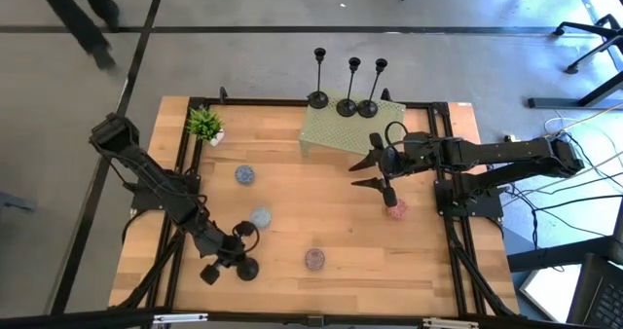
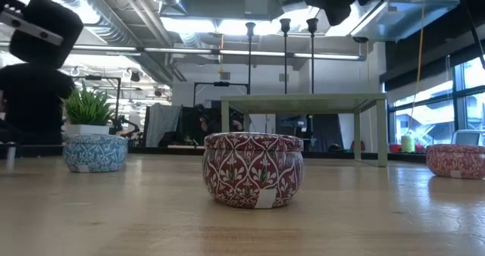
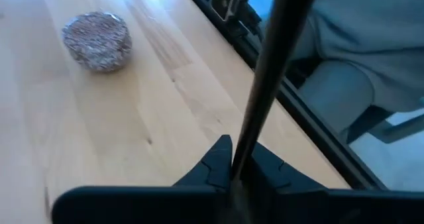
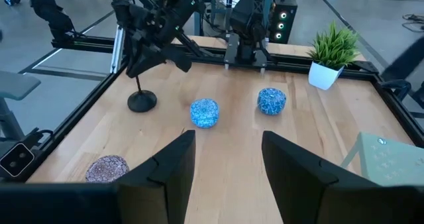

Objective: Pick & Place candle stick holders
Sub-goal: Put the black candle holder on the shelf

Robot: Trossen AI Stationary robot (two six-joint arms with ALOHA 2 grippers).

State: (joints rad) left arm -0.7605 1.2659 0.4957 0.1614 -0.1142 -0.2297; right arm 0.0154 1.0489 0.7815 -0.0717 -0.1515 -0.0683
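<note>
my left gripper (image 1: 226, 261): near-left corner of the table (image 1: 292, 232), at approx 7 o'clock from table centre in the overhead view. Fingers were pinched together on the thin stem of the fourth holder (image 1: 245, 267); the wrist cam showed the black rod rising straight out from between the pads.
fourth holder: stood upright, round base flat on the wood, right by the front edge. Long axis vertical, so I judged the next move as a straight lift before any travel.
dark red tin (image 1: 314, 259): just off at 3 o'clock from my left grip, near the front edge. Low enough to pass over once the base cleared, I reckoned.
blue tins (image 1: 259, 216): two of them, at approx 12 to 1 o'clock from the left grip, on the line toward the back.
my right gripper (image 1: 370, 171): mid-table on the right side, fingers apart, holding nothing, hovering by a pink tin (image 1: 396, 210). Well apart from the fourth holder; the left arm was clearly the nearer one.
green stand (image 1: 336, 129): far side, at approx 1 o'clock from the left grip, well apart. Three other holders (image 1: 346, 103) stood upright in a row along its back edge.
key relation: goal lay far and to the right of my left hand.
plant (image 1: 204, 125): far-left corner, off my path.
</note>
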